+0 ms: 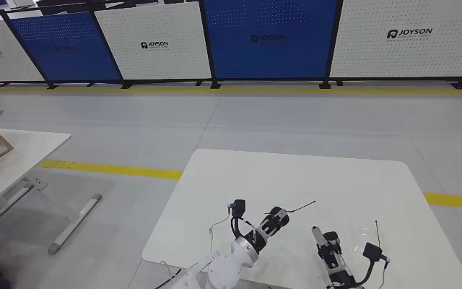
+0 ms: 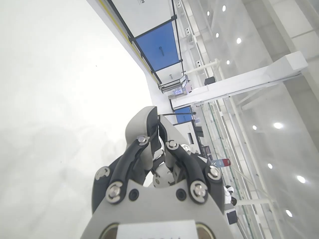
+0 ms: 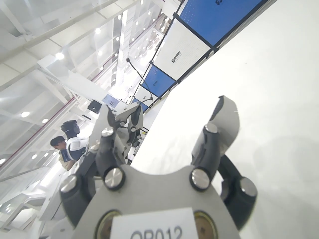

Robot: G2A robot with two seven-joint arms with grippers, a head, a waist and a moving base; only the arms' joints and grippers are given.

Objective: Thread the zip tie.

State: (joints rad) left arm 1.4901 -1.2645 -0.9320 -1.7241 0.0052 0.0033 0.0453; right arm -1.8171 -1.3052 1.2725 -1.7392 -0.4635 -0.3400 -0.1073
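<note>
pinching zip tie [image 2: 177,113] in left gripper [image 2: 158,115], with right gripper [image 3: 164,105] wide, empty. grasp done; threading apparently not yet begun.

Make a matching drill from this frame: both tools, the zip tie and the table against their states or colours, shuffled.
Things:
1. left tool
2. right tool
3. zip tie
4. table

States:
A. open, nothing between its fingers
B. white, flat surface under both arms
C. shut on a thin strap
D. black, sticking out from a closed tool

Pairs: 1-C, 2-A, 3-D, 4-B
</note>
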